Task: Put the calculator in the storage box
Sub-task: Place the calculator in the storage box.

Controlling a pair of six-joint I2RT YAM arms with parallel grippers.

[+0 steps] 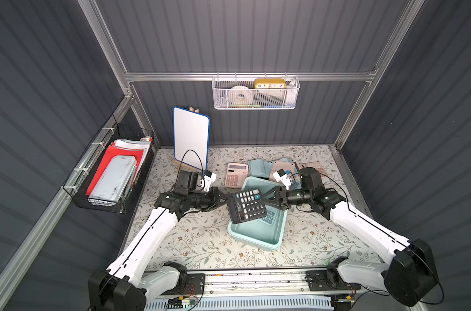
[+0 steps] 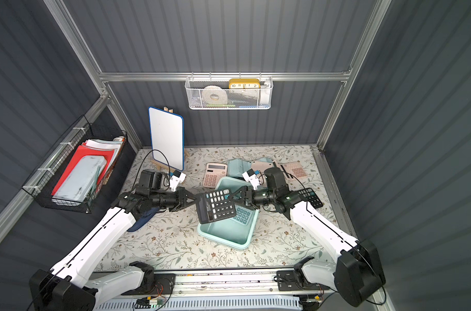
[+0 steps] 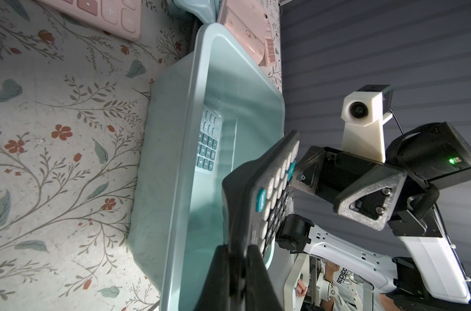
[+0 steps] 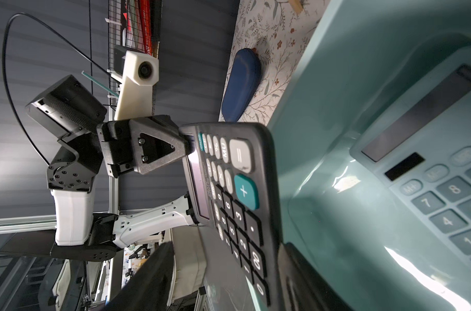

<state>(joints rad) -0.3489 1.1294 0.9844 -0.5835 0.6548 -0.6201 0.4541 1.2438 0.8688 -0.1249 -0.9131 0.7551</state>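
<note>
Dark grey ribbed walls (image 1: 255, 40) stand on three sides, framed by aluminium rails (image 1: 175, 77). A white mesh basket (image 1: 220, 100) hangs on the back rail. The table (image 1: 191, 242) carries a pale floral cover.

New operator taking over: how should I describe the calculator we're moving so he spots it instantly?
Find the mint storage box in the middle of the floral table. Above its rim, the left pincer holds the black calculator tilted in the air. Its neighbours, a mint calculator inside the box and a pink calculator behind, lie flat.
</note>
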